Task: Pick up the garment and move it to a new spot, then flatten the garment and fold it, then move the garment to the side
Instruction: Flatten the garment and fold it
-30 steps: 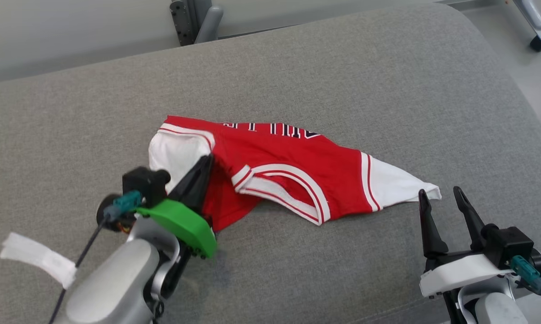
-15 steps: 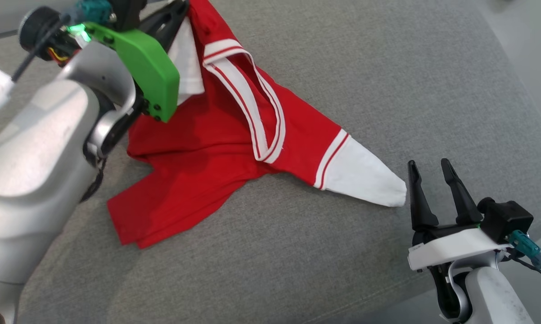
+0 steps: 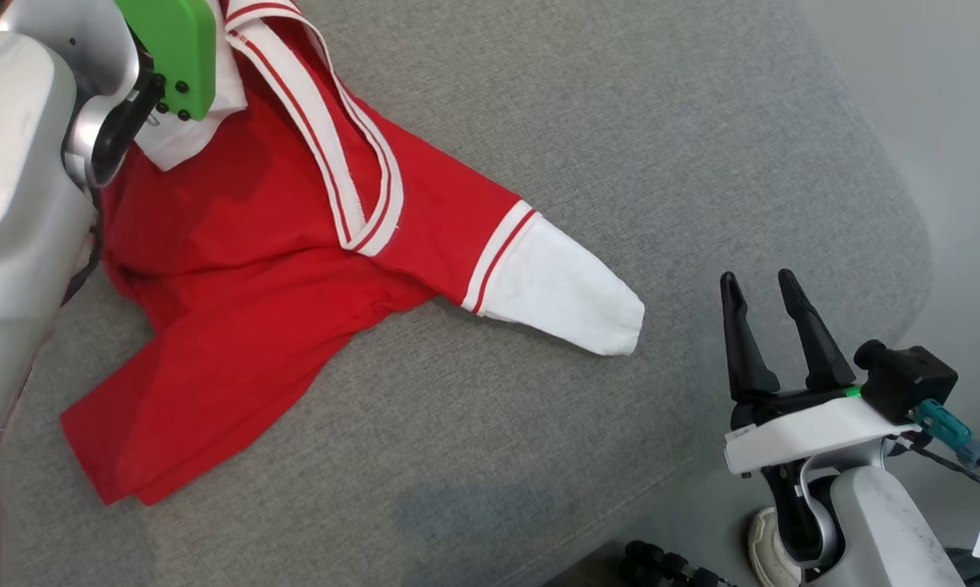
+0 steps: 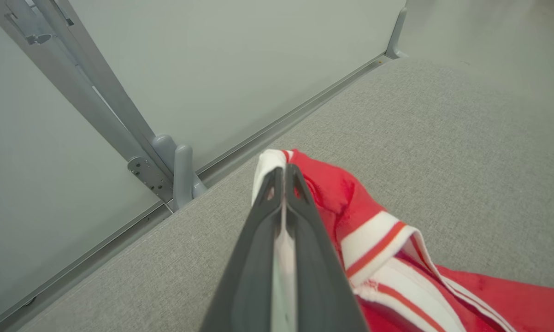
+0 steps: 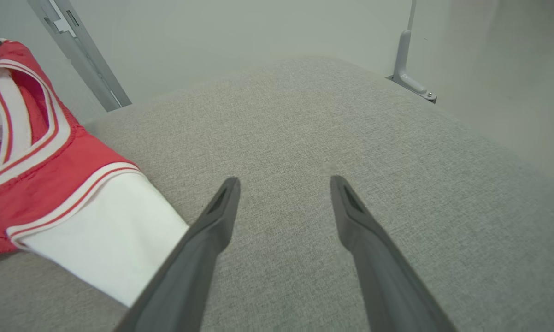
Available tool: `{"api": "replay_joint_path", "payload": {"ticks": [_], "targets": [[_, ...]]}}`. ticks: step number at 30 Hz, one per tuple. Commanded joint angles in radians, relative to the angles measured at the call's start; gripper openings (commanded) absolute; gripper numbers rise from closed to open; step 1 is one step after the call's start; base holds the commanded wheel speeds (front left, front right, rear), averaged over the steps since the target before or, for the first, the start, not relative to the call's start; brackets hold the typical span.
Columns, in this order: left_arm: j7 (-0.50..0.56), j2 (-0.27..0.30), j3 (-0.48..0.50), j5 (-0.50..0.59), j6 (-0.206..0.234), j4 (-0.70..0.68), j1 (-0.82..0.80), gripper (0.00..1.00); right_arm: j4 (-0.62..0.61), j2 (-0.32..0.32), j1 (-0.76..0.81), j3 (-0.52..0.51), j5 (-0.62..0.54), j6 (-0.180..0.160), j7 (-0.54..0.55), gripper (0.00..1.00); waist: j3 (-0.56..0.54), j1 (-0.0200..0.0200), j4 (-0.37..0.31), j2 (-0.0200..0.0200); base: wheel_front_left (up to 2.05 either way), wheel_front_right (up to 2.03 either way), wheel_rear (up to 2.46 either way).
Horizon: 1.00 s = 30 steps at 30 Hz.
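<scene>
The garment is a red jersey with white striped trim and a white sleeve. It lies on the grey cushion, with its upper left part lifted off the surface. In the left wrist view my left gripper is shut on a white fold of the garment, held above the cushion. Its green mount shows at the head view's top left. My right gripper stands open at the lower right with nothing between its fingers, just right of the white sleeve tip.
The cushion's rounded right edge drops to pale floor. A grey partition with a metal post runs along the cushion's far side. A bracket foot stands past the far corner. Dark cabling lies below the front edge.
My left gripper has moved with the garment's white fold, pulling that end along and unrolling the red body. The head camera has shifted. The right gripper stays open.
</scene>
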Motion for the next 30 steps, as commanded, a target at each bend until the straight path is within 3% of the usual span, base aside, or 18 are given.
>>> {"api": "replay_joint_path", "payload": {"ticks": [1,2,3,9,13,21,30], "targets": [[-0.014,-0.002,0.010,-0.008,0.003,0.016,-0.012,0.26,0.001,-0.001,-0.011,-0.001,0.001,-0.001,-0.003,1.00,0.020,-0.0001,-0.023,0.0000,0.00,0.00,0.00],[-0.026,-0.007,0.013,-0.013,-0.001,0.029,-0.010,0.69,0.001,-0.001,-0.008,-0.004,-0.002,-0.001,-0.003,1.00,0.018,-0.0001,-0.022,0.0000,0.00,0.00,0.00],[-0.036,-0.012,0.014,-0.017,-0.007,0.039,-0.005,1.00,0.000,-0.001,-0.005,-0.007,-0.007,-0.001,-0.003,1.00,0.015,-0.0001,-0.019,0.0000,0.00,0.00,0.00],[-0.130,-0.018,0.009,-0.022,-0.032,0.028,0.044,1.00,-0.011,-0.002,0.009,-0.031,-0.053,-0.001,-0.003,1.00,-0.017,-0.0001,0.025,0.0000,0.00,0.00,0.00],[-0.221,-0.014,0.022,-0.034,-0.020,-0.032,0.119,1.00,-0.026,-0.002,0.017,-0.057,-0.102,-0.001,-0.003,1.00,-0.053,-0.0001,0.072,0.0000,0.00,0.00,0.00],[-0.373,-0.011,0.051,-0.081,0.073,-0.251,0.399,1.00,-0.078,-0.002,0.057,-0.092,-0.225,-0.001,-0.003,1.00,-0.141,-0.0001,0.191,0.0000,0.00,0.00,0.00],[-0.490,-0.017,0.038,-0.091,0.186,-0.392,0.691,1.00,-0.102,-0.017,0.119,-0.119,-0.284,-0.001,-0.003,1.00,-0.233,-0.0001,0.308,0.0000,0.00,0.00,0.00]]}}
